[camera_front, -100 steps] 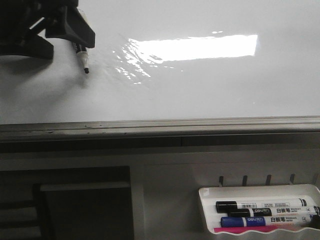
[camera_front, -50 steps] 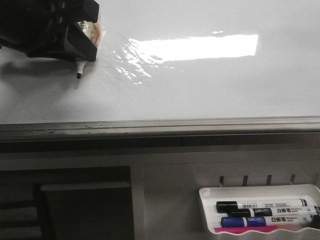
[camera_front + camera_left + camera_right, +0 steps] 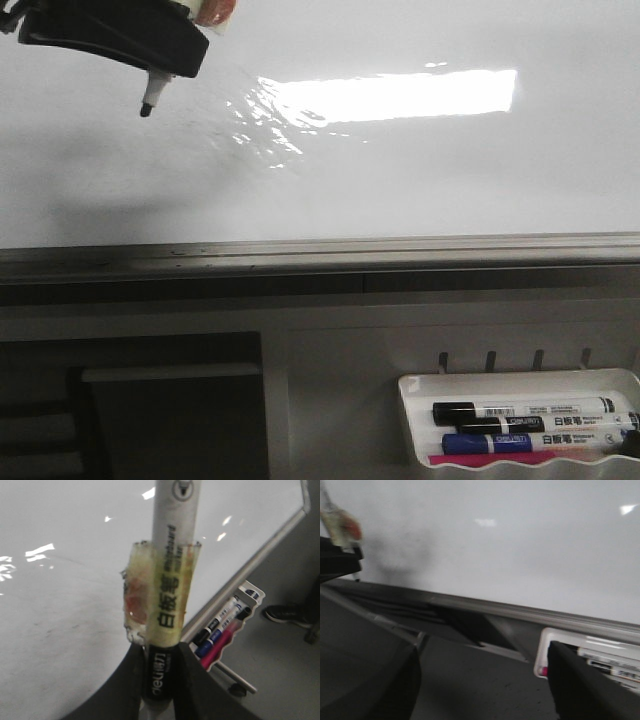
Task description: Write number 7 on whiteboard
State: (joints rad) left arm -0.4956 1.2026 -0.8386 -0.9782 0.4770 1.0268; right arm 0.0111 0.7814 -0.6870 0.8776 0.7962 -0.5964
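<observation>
Whiteboard [image 3: 400,170] fills the upper part of the front view, a glossy white board with a grey frame edge along its lower side and a bright rectangular glare right of centre. No marker stroke of the number 7 is visible on its surface in any view. At the upper left, the left gripper [image 3: 150,60] hangs over the board, its black jaws pinching a whiteboard marker [image 3: 152,95] whose dark tip points down and slightly left, near the board; contact cannot be confirmed. The left wrist view shows the same marker [image 3: 170,580] up close, a white barrel with black lettering, wrapped in yellowish tape with a reddish patch, clamped between the two dark fingers [image 3: 192,680]. Below the board's frame, at the lower right, a small white marker tray [image 3: 415,385] holds a black-capped marker, a blue-capped marker and a pink item. The right gripper [image 3: 485,690] has its dark fingers spread wide apart, holding nothing, held back from the board and out of the front view.
</observation>
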